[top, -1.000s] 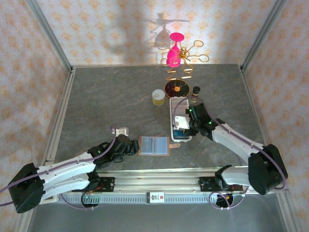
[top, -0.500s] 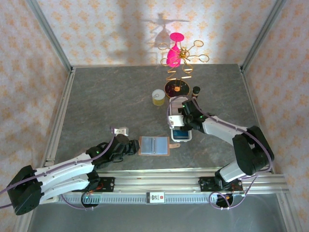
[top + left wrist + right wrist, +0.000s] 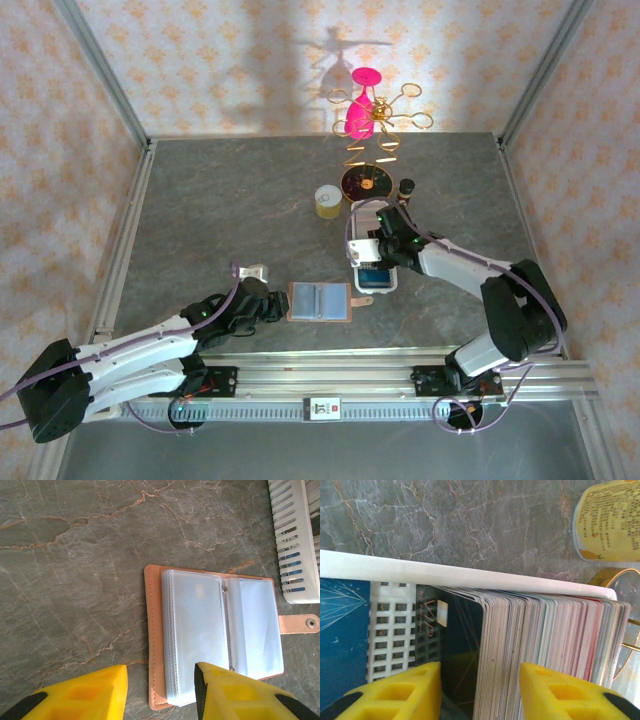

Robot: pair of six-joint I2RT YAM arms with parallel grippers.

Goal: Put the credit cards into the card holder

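Both part open: left gripper (image 3: 160, 672) astride the card holder (image 3: 220, 635) edge, right gripper (image 3: 480, 672) astride credit cards (image 3: 535, 645) in the tray (image 3: 445, 572).

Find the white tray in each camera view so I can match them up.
Top external: white tray right of centre, just right of the card holder.
Left wrist: top right corner, beyond the card holder.
Right wrist: its rim crosses the picture, credit cards standing inside.
Shared landmark: grey marble table.

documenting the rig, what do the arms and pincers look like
The left arm and right arm have white links, black joints and a purple cable alongside. The left pincer and right pincer each have two blocky yellow fingers with square recesses.
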